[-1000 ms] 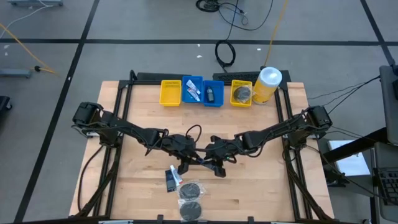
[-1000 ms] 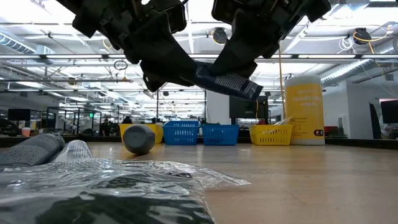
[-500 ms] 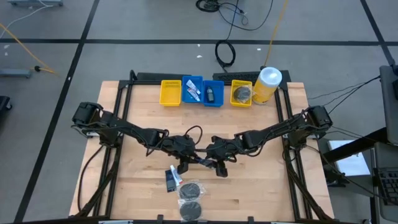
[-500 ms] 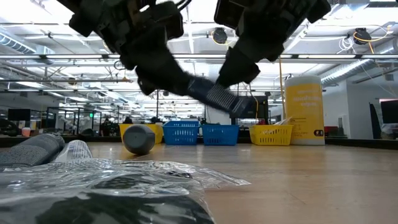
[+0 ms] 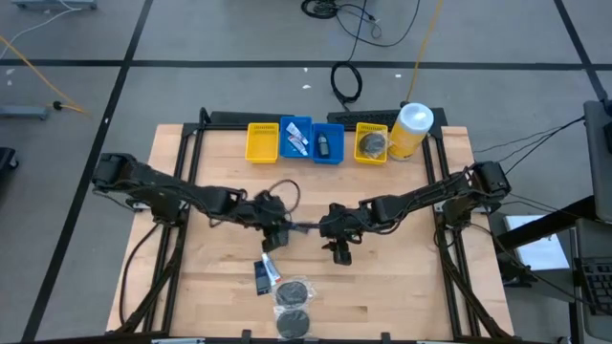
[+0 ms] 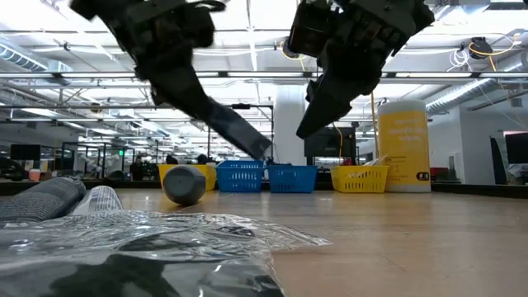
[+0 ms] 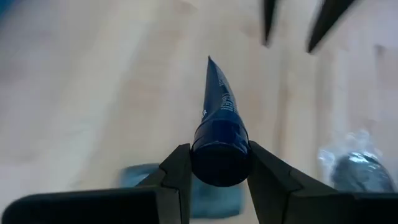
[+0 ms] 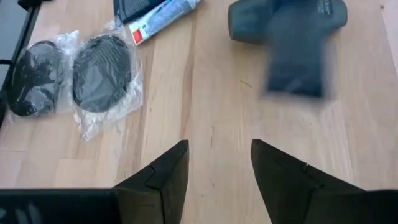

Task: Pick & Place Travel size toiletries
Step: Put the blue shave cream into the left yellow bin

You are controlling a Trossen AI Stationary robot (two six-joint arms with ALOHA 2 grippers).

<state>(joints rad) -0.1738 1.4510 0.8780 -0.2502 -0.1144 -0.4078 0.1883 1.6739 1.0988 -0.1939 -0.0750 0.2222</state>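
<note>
My left gripper (image 5: 280,233) is shut on a dark blue tube (image 7: 219,112), held in the air over the middle of the table. My right gripper (image 5: 339,252) hangs open just to the right of the tube's flat tip, touching nothing. On the wood near the front edge lie a white printed tube (image 8: 163,15), a flat dark packet (image 5: 260,277) and two dark mesh puffs in clear wrap (image 8: 102,70) (image 8: 36,78). My left gripper pinches the tube's round cap end (image 7: 221,165) between its two fingers (image 7: 179,168). The tube sticks out ahead of the fingers toward the table's right and slants down to its flat crimped tip (image 6: 262,152). It is lifted clear of the table.
A row of small bins stands at the far edge: yellow (image 5: 262,142), blue (image 5: 295,138), blue (image 5: 327,144), yellow (image 5: 371,143). A big yellow canister with a white lid (image 5: 411,128) is to their right. Bare wood lies between the arms and the bins.
My right gripper has let go of the tube's flat end and opened. My left gripper has drawn back toward the table's left edge with the tube and tipped further down, so the tube now slants with its flat tip lower.
</note>
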